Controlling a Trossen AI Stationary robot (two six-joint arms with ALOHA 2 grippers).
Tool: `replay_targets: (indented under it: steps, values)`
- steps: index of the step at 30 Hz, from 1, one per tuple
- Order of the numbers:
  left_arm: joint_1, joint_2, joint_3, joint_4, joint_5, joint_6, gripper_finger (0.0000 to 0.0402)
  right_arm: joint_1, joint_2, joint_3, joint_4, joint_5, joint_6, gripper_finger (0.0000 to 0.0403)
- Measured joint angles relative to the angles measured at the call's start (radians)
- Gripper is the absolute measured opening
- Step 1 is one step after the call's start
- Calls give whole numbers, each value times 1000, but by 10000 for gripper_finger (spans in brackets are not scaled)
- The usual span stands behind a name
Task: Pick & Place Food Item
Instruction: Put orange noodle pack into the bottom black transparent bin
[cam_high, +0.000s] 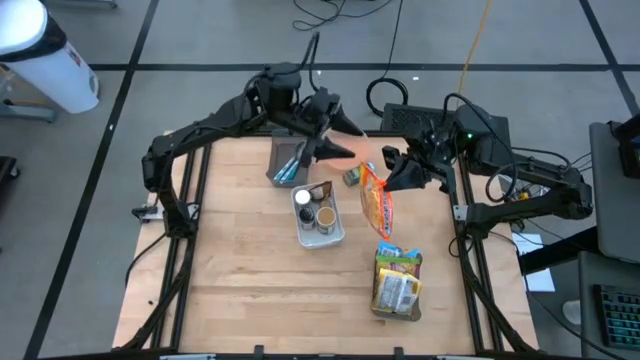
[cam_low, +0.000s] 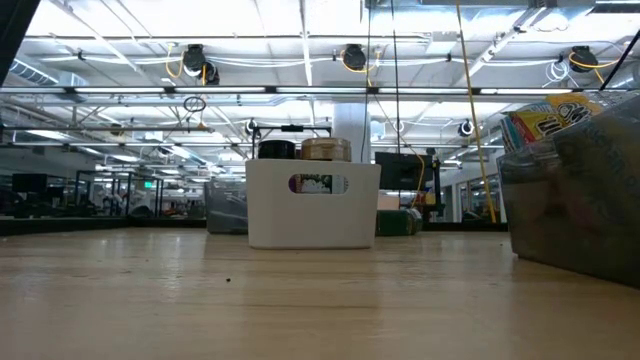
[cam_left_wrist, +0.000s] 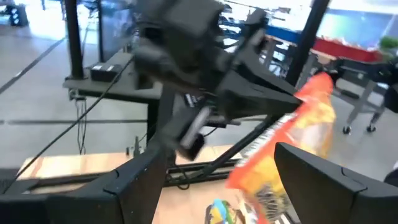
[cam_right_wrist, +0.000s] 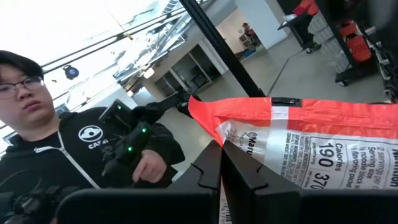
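The right gripper (cam_high: 385, 172) is clamped tight on the top edge of the orange noodle packet (cam_high: 375, 203), its two dark fingers (cam_right_wrist: 214, 171) pressed together with the packet's crimped seam between them; in the right wrist view the packet fans out from the fingertips toward about two o'clock, printed face showing; in the high view it trails from the gripper toward six o'clock, hanging or dragging over the wooden table (cam_high: 240, 270); whether its lower end touches the wood I cannot tell.

The step in hand looks like handing the packet over to the left gripper; the white bin (cam_high: 319, 215) sits just beside the packet at about nine o'clock from it and already holds three round-lidded jars; to do the handover well the grip on the thin seam should hold firm until the left gripper has closed on the packet, and the left gripper's approach should be slow, since a limp bag swings.

The left gripper (cam_high: 330, 140) hovers at about eleven o'clock from the packet, over the far edge of the table, jaws spread wide and empty; its wrist view looks across at the packet and the right arm.

A person in a dark hoodie (cam_right_wrist: 68, 155) stands beyond the table.
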Motion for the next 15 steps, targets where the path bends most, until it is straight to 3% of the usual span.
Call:
replay_targets:
  steps: [9, 15]
  values:
    - [-59, 14, 3, -41, -67, 43, 308, 0, 0, 0, 14, -22, 25, 0]
    - [-82, 33, 3, -41, -54, 26, 308, 25, 20, 0, 67, -25, 59, 0]
